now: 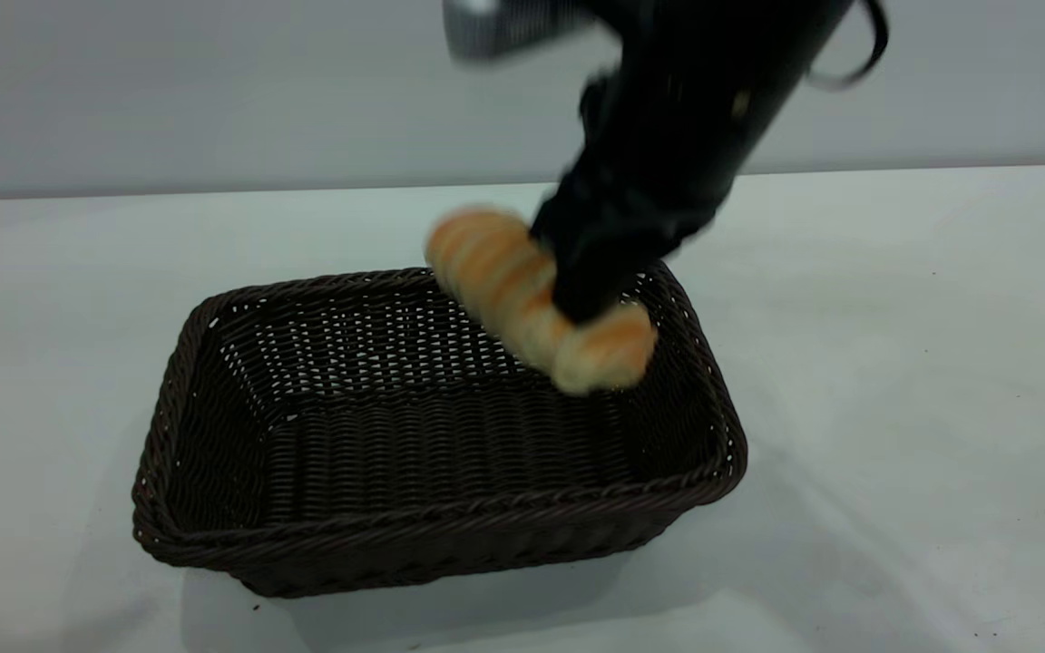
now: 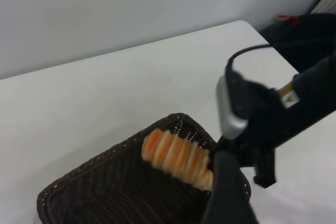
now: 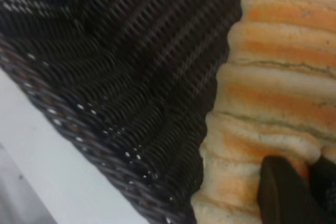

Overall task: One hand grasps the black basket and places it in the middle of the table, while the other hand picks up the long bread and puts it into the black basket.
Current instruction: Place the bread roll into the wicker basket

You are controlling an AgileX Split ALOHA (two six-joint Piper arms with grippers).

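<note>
right hand [image 1: 588, 304] pinching the bread [image 1: 536, 299] toward its right end, holding it just above the far right corner of the basket [image 1: 214, 535], which sits on the desk [image 1: 894, 363]. the loaf hangs tilted, both ends reaching out past the hand, none of it touching the weave. to finish well: shift toward the basket's centre, lower until the bread is close to the floor, level it, then release, so it neither catches the rim nor rolls. left hand is out of view.
</note>
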